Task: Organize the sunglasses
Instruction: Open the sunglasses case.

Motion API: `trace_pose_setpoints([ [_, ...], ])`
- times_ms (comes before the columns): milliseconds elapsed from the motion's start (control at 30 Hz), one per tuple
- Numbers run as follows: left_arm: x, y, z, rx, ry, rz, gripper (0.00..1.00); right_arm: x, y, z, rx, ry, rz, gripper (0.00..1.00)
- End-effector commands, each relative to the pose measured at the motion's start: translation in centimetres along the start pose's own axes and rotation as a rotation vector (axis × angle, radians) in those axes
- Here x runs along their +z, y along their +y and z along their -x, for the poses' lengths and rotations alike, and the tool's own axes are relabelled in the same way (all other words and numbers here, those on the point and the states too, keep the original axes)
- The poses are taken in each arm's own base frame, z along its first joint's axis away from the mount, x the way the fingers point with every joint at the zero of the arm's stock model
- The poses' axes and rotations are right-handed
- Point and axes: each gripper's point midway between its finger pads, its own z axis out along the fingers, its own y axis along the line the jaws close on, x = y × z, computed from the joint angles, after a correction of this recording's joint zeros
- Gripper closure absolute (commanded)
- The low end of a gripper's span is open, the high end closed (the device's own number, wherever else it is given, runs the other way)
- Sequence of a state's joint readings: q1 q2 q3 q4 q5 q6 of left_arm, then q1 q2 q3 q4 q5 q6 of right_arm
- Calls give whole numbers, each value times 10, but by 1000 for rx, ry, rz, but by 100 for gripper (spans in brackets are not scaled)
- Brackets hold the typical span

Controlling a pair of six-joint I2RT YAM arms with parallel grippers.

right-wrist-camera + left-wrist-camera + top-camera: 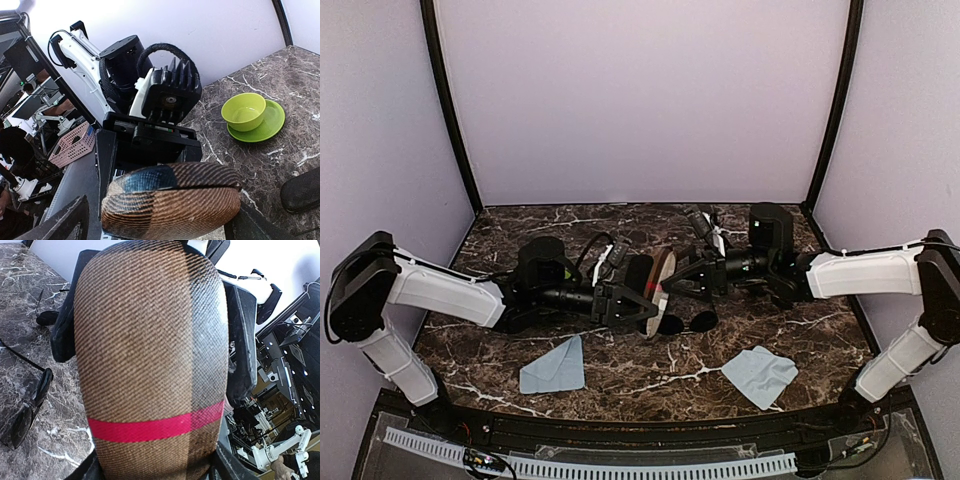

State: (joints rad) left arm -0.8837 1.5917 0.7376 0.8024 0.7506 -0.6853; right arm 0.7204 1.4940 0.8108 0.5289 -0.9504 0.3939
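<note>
The left pincer (638, 303) is clamped on the striped case (150, 365), holding it on edge above the middle of the bench (800, 330). The right pincer (688, 280) has its jaws wide apart, one on each side of the case's other end. One pair of sunglasses (686, 322) lies on the bench just below the case. Two blue cloths (553, 367) lie nearer the front edge.

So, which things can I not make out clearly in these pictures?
Right gripper: in the right wrist view the case hides its fingertips, so its grip is unclear.
Sunglasses: in the top view only the lenses show, and the temples are too thin or hidden. The left wrist view cuts them at its edge.
Table: in the left wrist view the case fills the middle and hides most of it.
</note>
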Motion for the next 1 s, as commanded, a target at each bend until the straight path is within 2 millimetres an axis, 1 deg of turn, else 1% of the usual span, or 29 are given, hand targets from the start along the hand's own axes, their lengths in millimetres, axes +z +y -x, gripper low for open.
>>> trace_pose_setpoints([
  [0, 0, -14, 8, 45, -23, -61, 100, 2, 5, 0, -30, -10, 30, 7],
  [167, -1, -15, 7, 42, -29, -68, 100, 2, 5, -3, -36, -14, 31, 7],
  [200, -1, -15, 7, 41, -30, -68, 100, 1, 10, -5, 9, -2, 58, 31],
  [233, -2, -15, 7, 41, -31, -68, 100, 1, 13, -7, 22, 8, 78, 39],
  [267, -2, -15, 6, 41, -31, -70, 100, 1, 13, -7, 24, 9, 79, 41],
  [533, -3, -15, 5, 43, -33, -69, 100, 0, 15, -9, 26, 11, 85, 46],
  [600, -3, -15, 4, 39, -34, -72, 100, 0, 16, -9, 25, 11, 88, 49],
  [667, -3, -15, 5, 38, -38, -76, 100, 0, 17, -9, 25, 10, 94, 54],
  [767, -4, -16, 5, 38, -43, -81, 100, -1, 17, -8, 17, 4, 95, 55],
  [800, -4, -17, 5, 41, -45, -83, 100, -1, 18, -9, 18, 9, 104, 63],
  [833, -5, -18, 5, 43, -45, -86, 100, -1, 20, -9, 16, 14, 119, 68],
  [967, -7, -25, 7, 57, -49, -104, 100, 0, 24, -3, -4, 16, 143, 81],
])
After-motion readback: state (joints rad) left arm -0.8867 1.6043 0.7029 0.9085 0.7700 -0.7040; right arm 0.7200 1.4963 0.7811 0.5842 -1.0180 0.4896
